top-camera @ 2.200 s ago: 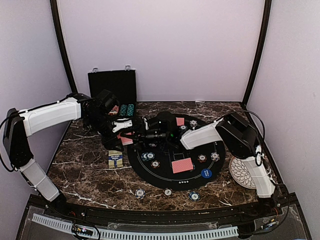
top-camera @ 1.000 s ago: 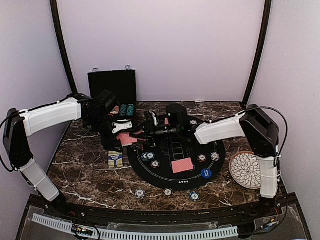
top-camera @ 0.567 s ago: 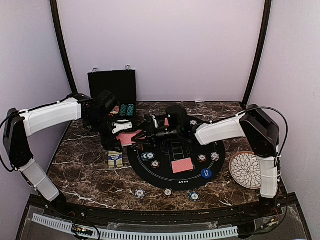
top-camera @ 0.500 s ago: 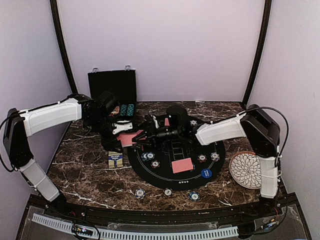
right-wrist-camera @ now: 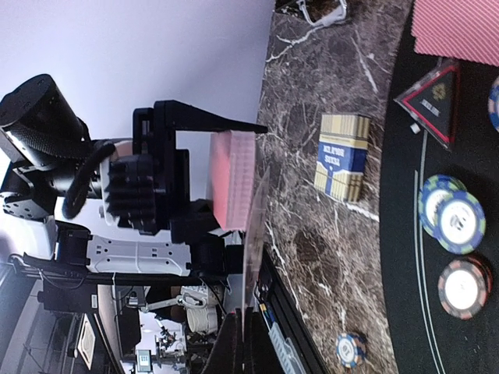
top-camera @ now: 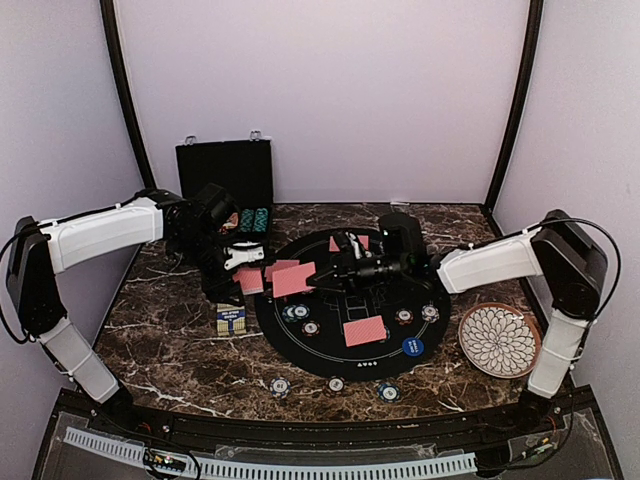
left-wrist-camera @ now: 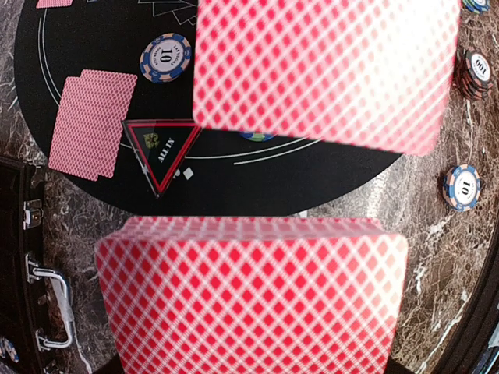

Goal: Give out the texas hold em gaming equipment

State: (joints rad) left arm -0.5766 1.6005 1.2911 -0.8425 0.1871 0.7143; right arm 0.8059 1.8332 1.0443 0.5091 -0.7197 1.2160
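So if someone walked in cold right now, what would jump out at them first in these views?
Two arms meeting at the left edge of the round black mat: the left gripper clamps a deck of red-backed cards, and the right gripper pinches a single card beside it, over the mat. Next, the red-edged ALL IN triangle token lying near the mat's edge.
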